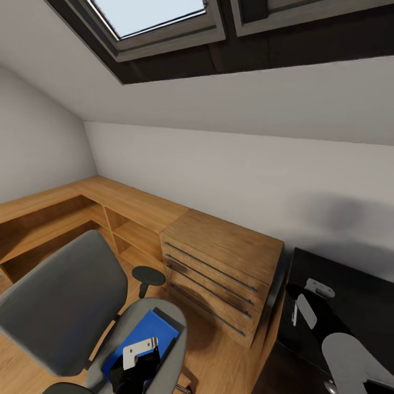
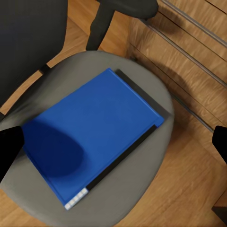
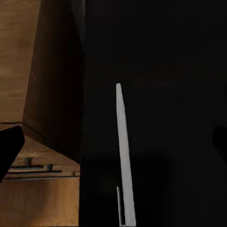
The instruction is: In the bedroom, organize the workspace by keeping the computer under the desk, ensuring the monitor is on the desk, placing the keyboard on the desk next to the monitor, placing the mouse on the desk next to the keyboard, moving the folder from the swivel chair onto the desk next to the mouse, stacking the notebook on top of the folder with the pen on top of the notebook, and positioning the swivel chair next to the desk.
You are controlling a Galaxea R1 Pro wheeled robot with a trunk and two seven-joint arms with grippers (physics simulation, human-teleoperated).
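The flat bright blue folder (image 2: 92, 135) with a dark spine edge lies on the grey upholstered seat of the swivel chair (image 1: 60, 298), slightly askew, its spine toward the front of the seat. The left gripper (image 1: 137, 358) hangs directly above the folder without touching it; in the left wrist view its two black fingertips (image 2: 9, 149) stand wide apart at either side of the picture, so the claw is released, and it casts a rounded shadow on the blue cover. The chair's black armrest (image 1: 148, 276) stands between seat and cabinet. To the right, beside the cabinet, is the black-topped desk (image 1: 355, 295). The right gripper (image 1: 306, 306) hovers over its near corner, jaws spread and empty. A slim pale edge-on strip (image 3: 124, 156) rises against the dark desk surface; what it is cannot be told.
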